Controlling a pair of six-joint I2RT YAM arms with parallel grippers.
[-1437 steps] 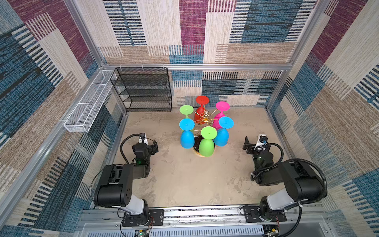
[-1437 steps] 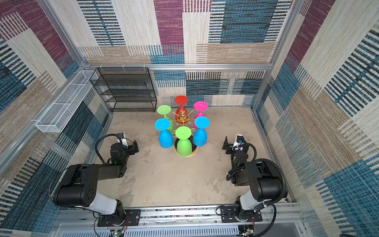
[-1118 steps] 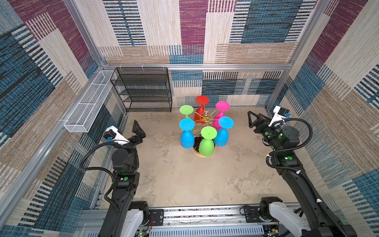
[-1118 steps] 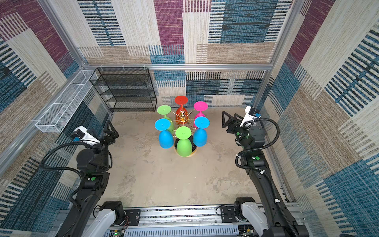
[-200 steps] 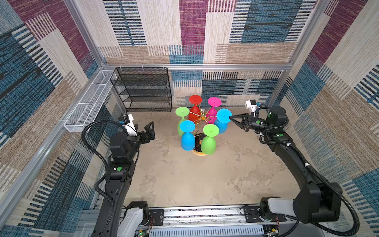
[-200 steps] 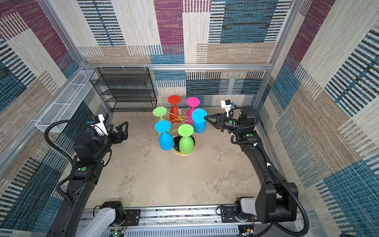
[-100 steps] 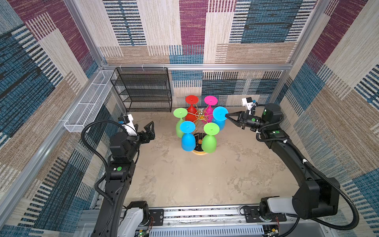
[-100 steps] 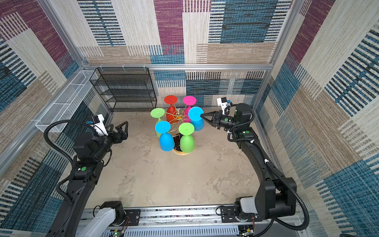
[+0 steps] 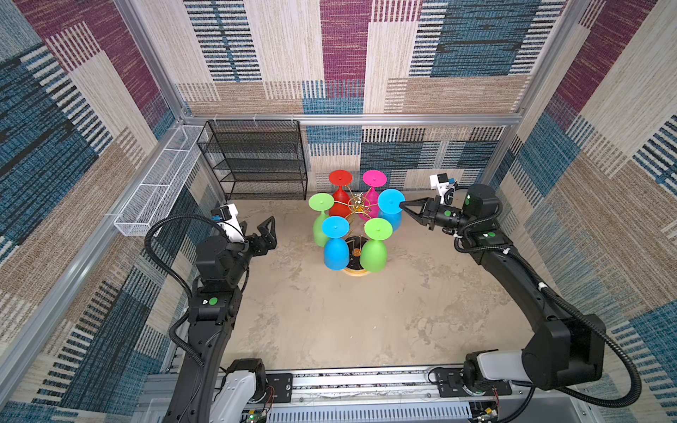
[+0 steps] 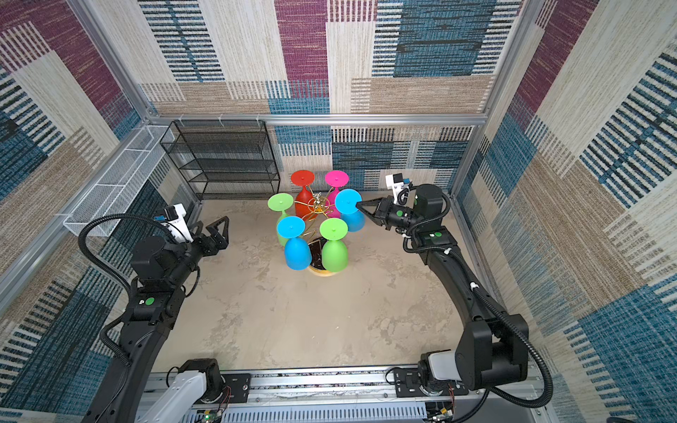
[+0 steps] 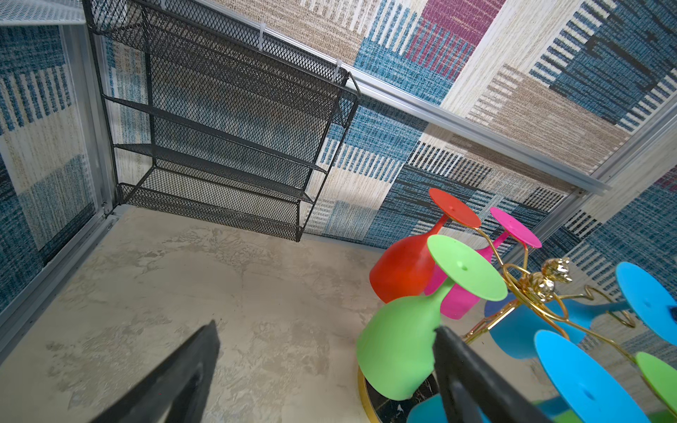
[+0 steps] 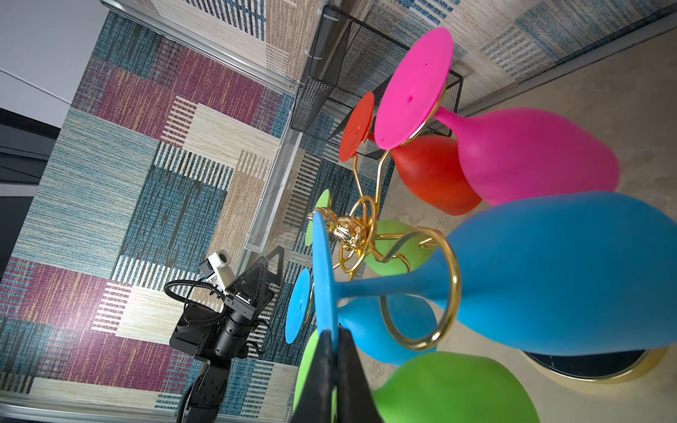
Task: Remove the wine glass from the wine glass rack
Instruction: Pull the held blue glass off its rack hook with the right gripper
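my right gripper (image 9: 402, 206) is closed tight, pinching the edge of the foot of the blue wine glass (image 9: 390, 202). the glass hangs upside down, its stem through a ring of the wine glass rack (image 9: 356, 206). my left gripper (image 9: 258, 227) stands wide open, empty, well apart from the rack.

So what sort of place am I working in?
Probably a staged robot test cell, not a home: carpet-lined walls in an aluminium frame, a mounting rail up front, the wine glass rack as prop.
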